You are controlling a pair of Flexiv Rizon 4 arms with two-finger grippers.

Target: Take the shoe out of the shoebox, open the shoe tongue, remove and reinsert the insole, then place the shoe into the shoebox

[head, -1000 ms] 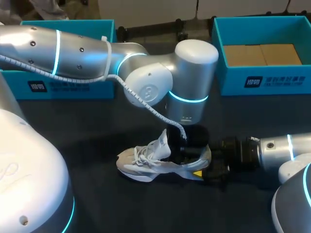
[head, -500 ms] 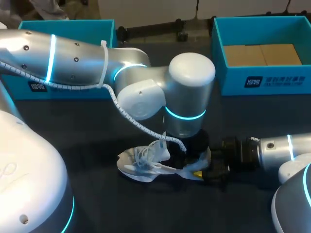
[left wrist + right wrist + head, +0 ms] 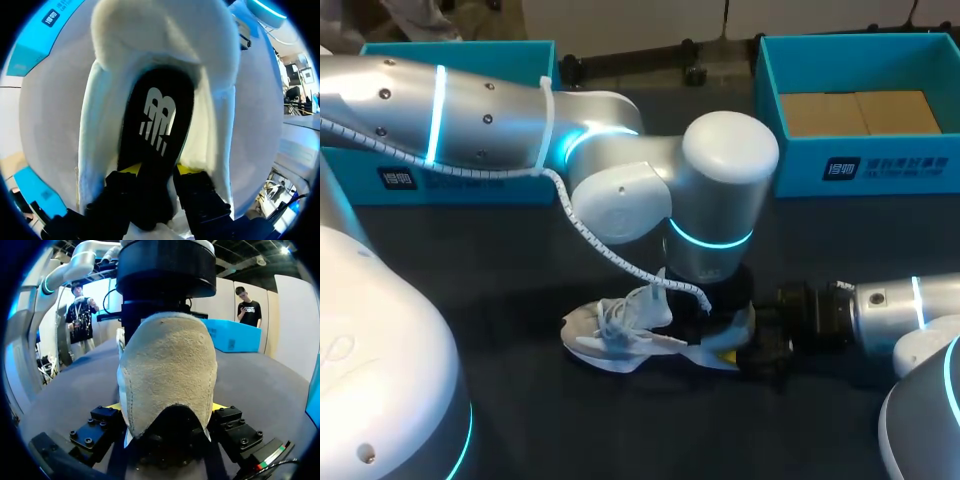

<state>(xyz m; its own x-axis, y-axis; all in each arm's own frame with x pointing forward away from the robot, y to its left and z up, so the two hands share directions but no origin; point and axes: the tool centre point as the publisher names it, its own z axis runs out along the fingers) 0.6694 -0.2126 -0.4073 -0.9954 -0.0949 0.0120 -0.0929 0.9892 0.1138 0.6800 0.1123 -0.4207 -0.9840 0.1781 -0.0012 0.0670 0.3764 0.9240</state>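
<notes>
The left shoebox stands at the far left of the desk, with no shoe to be seen in it.

The left arm has dropped over the last second. Its wrist, which was higher above the heel opening, now presses down into the shoe, and the upper still stands about as tall as a second ago. The shoe has not slid; it lies near the middle of the desk with its toe to the left.

In the left wrist view, the left tool is deep inside the shoe, its yellow tips at the middle of the black insole, which lies flat along the sole.

To the right, the right tool is unmoved, clamped on the heel from both sides and bracing the shoe against the push.

The right shoebox sits far right, holding only cardboard.

My reading is that this is the insole step. Whether the insole is about to be drawn out or has just been seated, I cannot tell.
</notes>
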